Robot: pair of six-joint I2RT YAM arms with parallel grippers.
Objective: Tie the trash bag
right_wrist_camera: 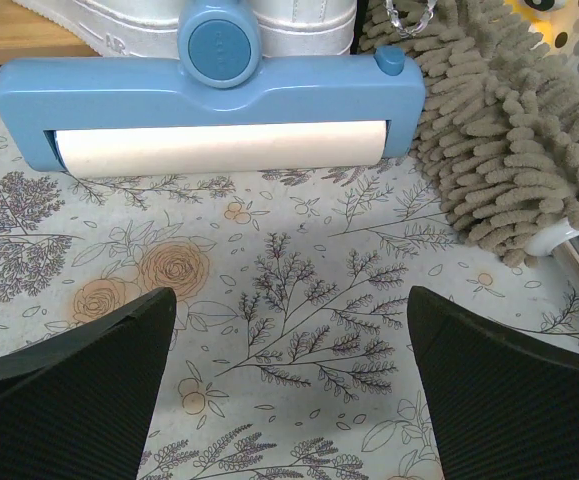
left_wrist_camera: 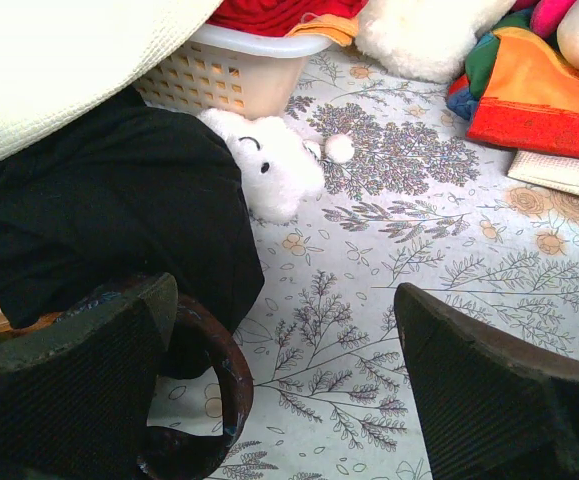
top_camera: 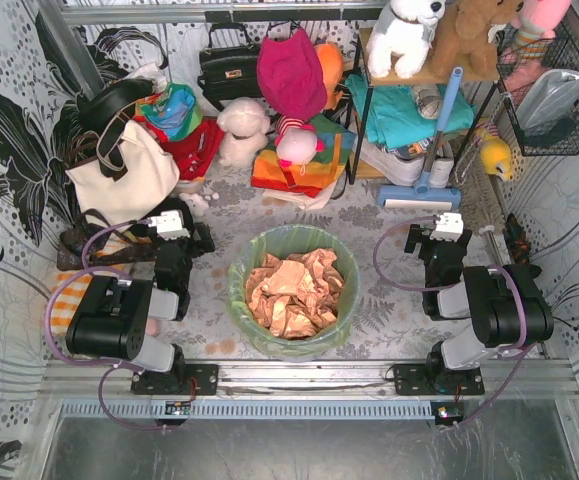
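I see left fingers [left_wrist_camera: 69,400], right fingers [right_wrist_camera: 509,400] wide open, empty. Risk: thin trash bag [top_camera: 237,288] tears if I pull rim unevenly.

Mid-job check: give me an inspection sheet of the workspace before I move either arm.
Surface: floral cloth, no spills seen.
Job's things: trash bag upright between the arms, mouth open, untied; crumpled paper inside.
Clutter: cream tote, plush toys, blue roller at the back.
Grippers: left gripper and right gripper, jaws open, holding nothing.
Cables: purple cables loop beside each arm.
Surroundings: patterned walls, shelf, wire basket.
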